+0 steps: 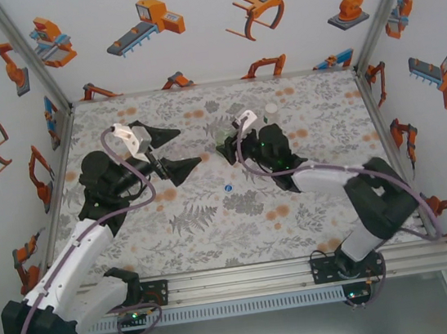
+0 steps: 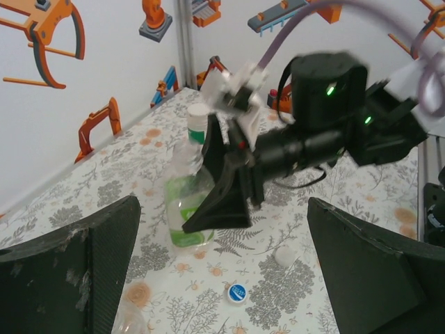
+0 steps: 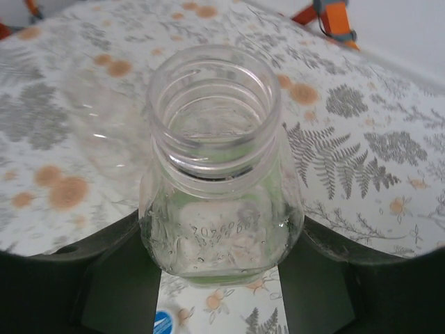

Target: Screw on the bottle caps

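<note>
**Step in hand:** securing a bottle for capping.

The right tool (image 3: 221, 233) is clenched on an uncapped see-through bottle (image 3: 212, 125). As far as the wrist view shows, one finger presses against each side of the body. The bottle is held upright in the air above the middle of the desk (image 1: 175, 239), slightly toward the far edge. Its threaded neck is open and unobstructed.

The left tool (image 1: 186, 147) is released, with its jaws spread wide and holding nothing. It hovers just left of the bottle, pointing toward it.

A blue cap (image 1: 228, 188) lies flat on the desk, on the near-edge side of the bottle and apart from both tools.

**Judgement:** no cap is fitted to this bottle yet. The next move probably calls for the left tool to:
1. Close on the bottle that the right tool brings to it.
2. Hold it with the open neck free.
3. Let the right tool seat a cap level on the threads.
4. Brace the bottle against spinning while the right tool turns the cap.

A tilted cap would likely cross-thread.
</note>
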Robot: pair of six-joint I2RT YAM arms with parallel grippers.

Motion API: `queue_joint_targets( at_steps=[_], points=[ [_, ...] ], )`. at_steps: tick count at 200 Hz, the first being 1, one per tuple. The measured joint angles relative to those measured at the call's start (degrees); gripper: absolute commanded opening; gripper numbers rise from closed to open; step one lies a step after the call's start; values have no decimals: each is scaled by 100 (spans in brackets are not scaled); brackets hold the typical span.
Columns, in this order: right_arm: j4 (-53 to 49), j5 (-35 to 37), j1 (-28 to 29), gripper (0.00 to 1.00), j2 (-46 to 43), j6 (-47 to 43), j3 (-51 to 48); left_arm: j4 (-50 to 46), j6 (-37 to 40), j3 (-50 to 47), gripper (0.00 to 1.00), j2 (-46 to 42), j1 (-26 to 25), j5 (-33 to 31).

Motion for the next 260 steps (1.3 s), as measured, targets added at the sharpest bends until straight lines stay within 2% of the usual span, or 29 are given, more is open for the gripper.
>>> queue_joint_targets(
  at_steps=[26, 65, 106, 136, 174, 260],
  points=[
    [-1174, -754, 0, 39, -925, -103, 146, 26, 2, 4, 99, 105, -17, 173],
    [-2653, -1816, 0, 36, -1735, -103, 612, 216, -11, 9, 98, 166, -195, 575],
    [-3276, -2579, 0, 36, -2361, 66, 949, 933, -352, 9, 97, 195, -334, 1309],
    [-3104, -3272, 0, 36, -2420, 509, 1082, 1228, -437, 9, 97, 190, -417, 1567],
    [-2079, -3963, 24, 36, -2221, 1266, 1104, 1152, -439, 13, 97, 195, -437, 1574],
    [-876, -4286, 372, 35, -1563, 1558, 1440, 1480, -935, 129, 97, 658, -595, 1823]
  ],
)
